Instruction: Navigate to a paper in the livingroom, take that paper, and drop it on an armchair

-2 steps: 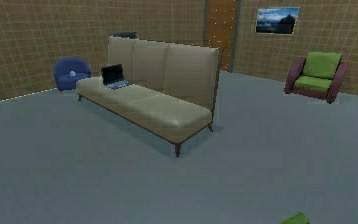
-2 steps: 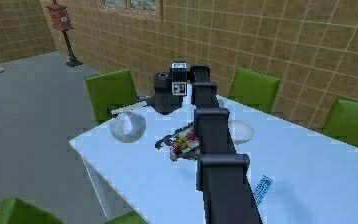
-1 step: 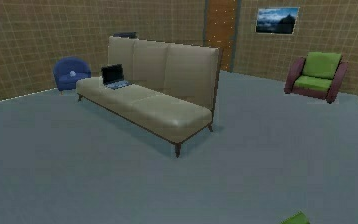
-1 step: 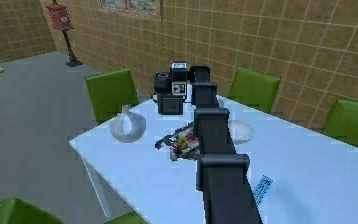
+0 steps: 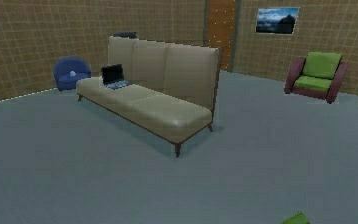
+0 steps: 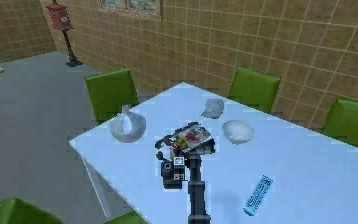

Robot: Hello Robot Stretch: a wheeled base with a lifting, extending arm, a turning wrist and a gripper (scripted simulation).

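Note:
A flat, colourful printed paper (image 6: pixel 193 134) lies on the pale table (image 6: pixel 297 160) in the arm side view. My arm rises from the bottom edge, and the gripper (image 6: pixel 174 155) sits at the paper's near left corner. I cannot tell whether it holds anything, nor whether it touches the paper. In the forward view a maroon armchair with green cushions (image 5: pixel 318 75) stands at the far right by the wall. A blue armchair (image 5: pixel 71 72) stands at the far left, behind the sofa's end.
On the table stand a glass vase (image 6: pixel 127 125), a white bowl (image 6: pixel 237 131), a crumpled grey object (image 6: pixel 213 107) and a blue remote (image 6: pixel 257 194). Green chairs (image 6: pixel 111 92) surround it. A beige sofa (image 5: pixel 157 95) carrying a laptop (image 5: pixel 114 76) crosses the open grey floor (image 5: pixel 77 170).

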